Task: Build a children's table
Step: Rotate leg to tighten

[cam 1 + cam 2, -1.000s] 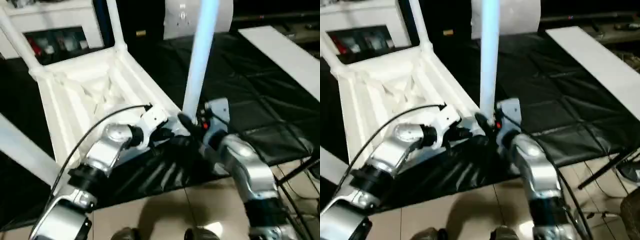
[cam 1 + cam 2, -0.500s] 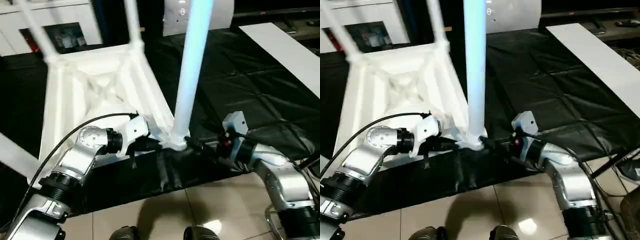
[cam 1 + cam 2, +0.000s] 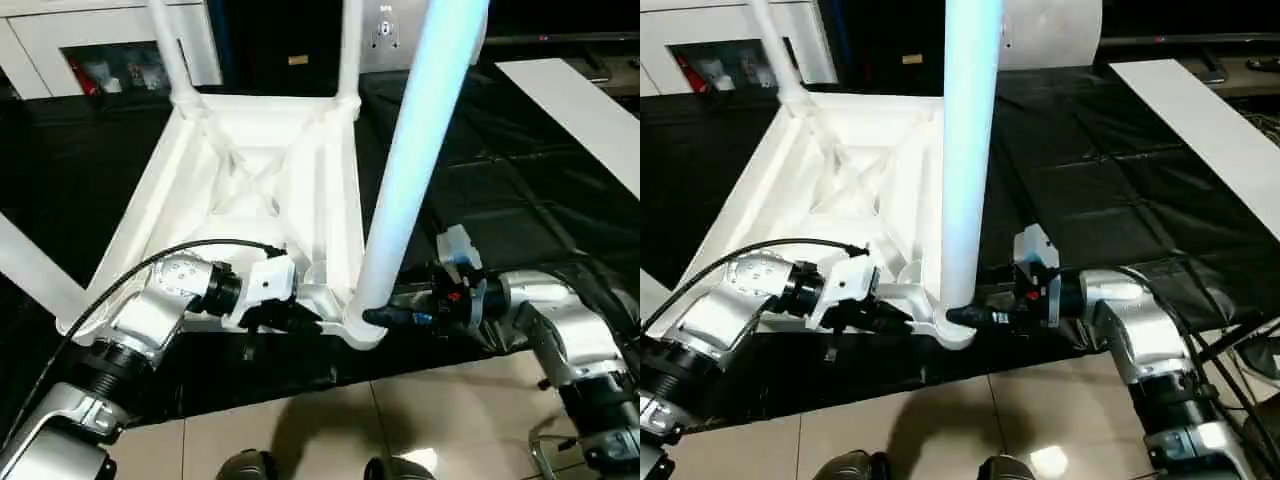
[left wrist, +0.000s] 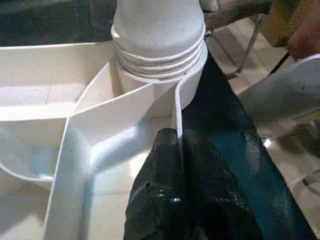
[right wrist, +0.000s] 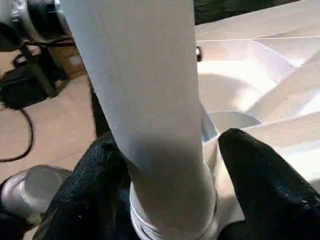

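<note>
The right gripper [image 5: 165,200] straddles the base of the upright leg [image 3: 415,160], one black finger on each side. The left gripper [image 4: 172,150] pinches the rim of the upturned table top [image 3: 250,180], which lies on a black sheet [image 3: 500,170] by that corner socket [image 4: 160,70].

White table top [image 3: 250,190] lies upside down, leg [image 3: 415,160] upright in corner socket.
</note>
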Tool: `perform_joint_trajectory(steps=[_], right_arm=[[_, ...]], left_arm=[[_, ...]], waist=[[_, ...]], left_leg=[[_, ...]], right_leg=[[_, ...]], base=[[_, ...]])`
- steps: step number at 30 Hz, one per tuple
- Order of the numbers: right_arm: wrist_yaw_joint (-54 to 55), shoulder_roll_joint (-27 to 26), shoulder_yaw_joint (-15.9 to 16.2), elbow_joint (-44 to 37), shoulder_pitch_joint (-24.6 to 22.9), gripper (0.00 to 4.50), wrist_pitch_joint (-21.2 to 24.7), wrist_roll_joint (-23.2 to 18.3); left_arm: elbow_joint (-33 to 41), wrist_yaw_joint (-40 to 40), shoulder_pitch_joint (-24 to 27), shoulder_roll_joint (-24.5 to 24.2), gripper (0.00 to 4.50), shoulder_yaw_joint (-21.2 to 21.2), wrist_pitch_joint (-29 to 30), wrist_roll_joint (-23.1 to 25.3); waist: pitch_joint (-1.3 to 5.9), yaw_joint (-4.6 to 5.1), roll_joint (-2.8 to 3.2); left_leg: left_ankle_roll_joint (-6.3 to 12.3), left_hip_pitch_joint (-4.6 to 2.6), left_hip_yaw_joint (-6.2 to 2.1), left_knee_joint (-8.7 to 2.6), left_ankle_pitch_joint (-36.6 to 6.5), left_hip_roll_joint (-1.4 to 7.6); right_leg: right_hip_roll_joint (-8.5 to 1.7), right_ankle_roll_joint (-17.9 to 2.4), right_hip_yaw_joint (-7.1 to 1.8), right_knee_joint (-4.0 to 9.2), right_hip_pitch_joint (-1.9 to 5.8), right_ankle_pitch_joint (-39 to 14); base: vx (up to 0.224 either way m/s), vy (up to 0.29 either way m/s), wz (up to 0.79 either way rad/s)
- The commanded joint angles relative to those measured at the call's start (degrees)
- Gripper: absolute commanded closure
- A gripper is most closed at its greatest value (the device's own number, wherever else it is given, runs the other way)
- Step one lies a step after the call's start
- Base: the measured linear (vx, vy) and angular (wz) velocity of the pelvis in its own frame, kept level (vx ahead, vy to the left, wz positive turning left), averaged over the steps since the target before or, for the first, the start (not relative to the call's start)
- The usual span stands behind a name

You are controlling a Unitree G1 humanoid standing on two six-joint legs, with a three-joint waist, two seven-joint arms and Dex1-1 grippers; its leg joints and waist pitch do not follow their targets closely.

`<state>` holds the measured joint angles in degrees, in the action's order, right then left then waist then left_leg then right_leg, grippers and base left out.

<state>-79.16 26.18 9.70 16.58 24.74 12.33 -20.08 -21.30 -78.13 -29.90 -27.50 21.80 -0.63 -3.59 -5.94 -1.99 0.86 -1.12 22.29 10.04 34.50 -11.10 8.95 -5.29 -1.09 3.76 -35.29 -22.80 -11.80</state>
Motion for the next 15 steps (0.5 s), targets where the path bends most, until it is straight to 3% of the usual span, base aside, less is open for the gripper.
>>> perform_joint_trajectory(steps=[1,9,13,15], right_arm=[[-2.1,0.1,0.9,1.3,1.4,1.67,-1.1,0.3],[-5.6,0.2,2.4,2.2,2.2,2.38,-0.2,-0.1],[-5.1,-0.2,2.6,1.4,1.9,2.49,1.5,-0.7],[-2.8,-1.1,2.1,-0.4,1.0,2.50,3.6,-1.5]], left_arm=[[-0.5,-3.6,-0.1,1.0,4.50,3.7,-1.5,1.0],[-1.9,-3.9,-0.9,0.5,4.50,3.4,-2.8,1.4],[-2.1,-3.1,-0.8,0.7,4.50,2.3,-1.8,1.0],[-1.6,-1.6,-0.5,1.3,4.50,1.7,0.1,0.6]], waist=[[4.31,0.38,-0.63],[4.55,0.22,-0.75],[4.83,0.13,-0.41],[4.62,0.12,-0.43]], left_leg=[[8.42,-1.20,-0.83,-3.74,-3.3,4.52],[8.48,-1.20,-0.81,-3.63,-2.4,4.45],[8.67,-1.25,-0.78,-3.48,-1.7,4.46],[8.27,-1.18,-0.81,-3.62,-2.5,4.48]], right_leg=[[-3.73,-17.9,-2.95,3.15,2.75,-2.2],[-3.62,-17.8,-2.91,2.98,2.77,-1.3],[-3.63,-18.3,-2.88,2.81,2.84,0.0],[-3.60,-18.4,-2.87,2.92,2.81,-0.8]], base=[[0.000,0.000,0.00],[0.000,0.000,0.00],[0.000,0.000,0.00],[0.000,0.000,0.00]])
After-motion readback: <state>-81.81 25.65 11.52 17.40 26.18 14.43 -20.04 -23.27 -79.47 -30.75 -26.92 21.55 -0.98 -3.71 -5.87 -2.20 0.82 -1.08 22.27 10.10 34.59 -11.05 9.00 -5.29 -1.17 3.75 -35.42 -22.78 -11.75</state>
